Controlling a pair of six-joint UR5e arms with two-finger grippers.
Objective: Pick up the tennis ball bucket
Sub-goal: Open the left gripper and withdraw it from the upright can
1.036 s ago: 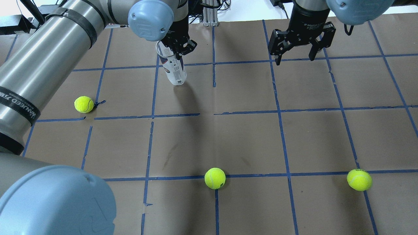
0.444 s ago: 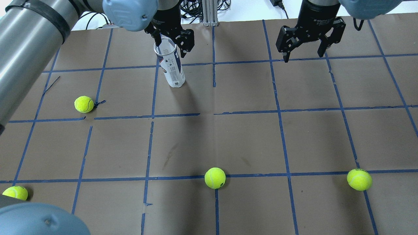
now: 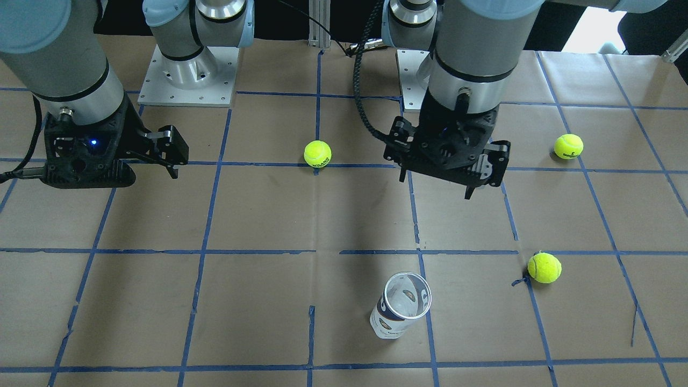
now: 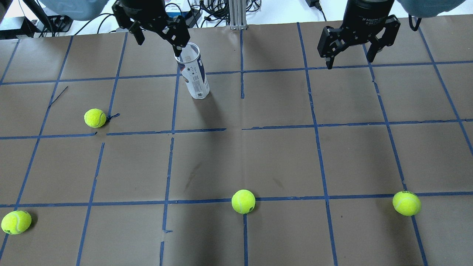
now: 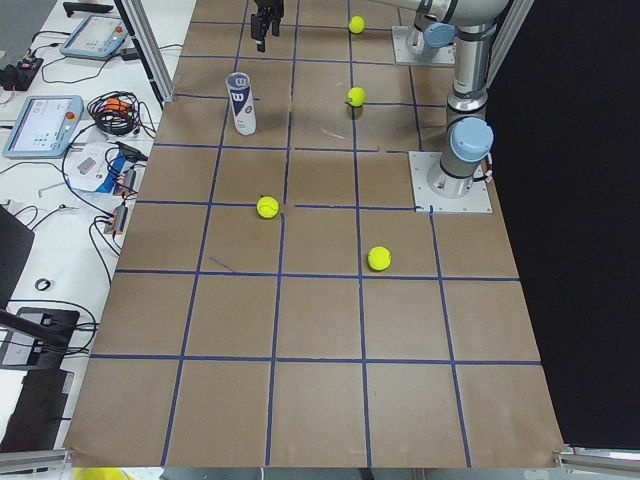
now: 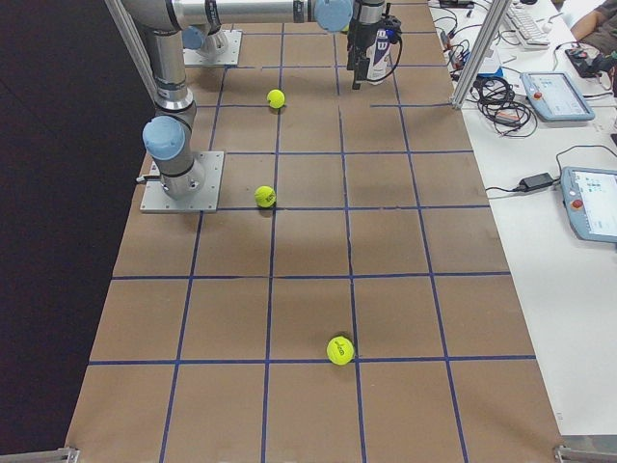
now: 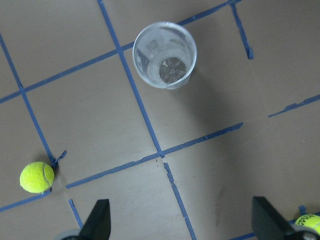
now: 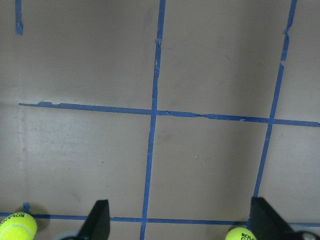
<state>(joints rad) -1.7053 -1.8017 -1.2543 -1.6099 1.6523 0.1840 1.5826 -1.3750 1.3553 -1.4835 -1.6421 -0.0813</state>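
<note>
The tennis ball bucket (image 4: 194, 74), a clear tube with a white and navy label, stands upright and empty on the brown paper. It also shows in the front view (image 3: 402, 307) and, from above, in the left wrist view (image 7: 165, 55). My left gripper (image 4: 159, 40) is open and empty. It hangs above the table, clear of the bucket and on the robot's side of it (image 3: 435, 185). My right gripper (image 4: 349, 62) is open and empty, well to the bucket's right.
Several loose yellow-green tennis balls lie on the taped grid: one at the left (image 4: 95, 118), one at the front middle (image 4: 243, 201), one at the front right (image 4: 406, 203), one at the front left corner (image 4: 16, 222). Cables and a metal post (image 4: 236, 14) lie past the far edge.
My left gripper has opened, let go of the bucket's rim and drawn up and to the left. The tilted bucket now stands upright alone. The right gripper drifted slightly right.
</note>
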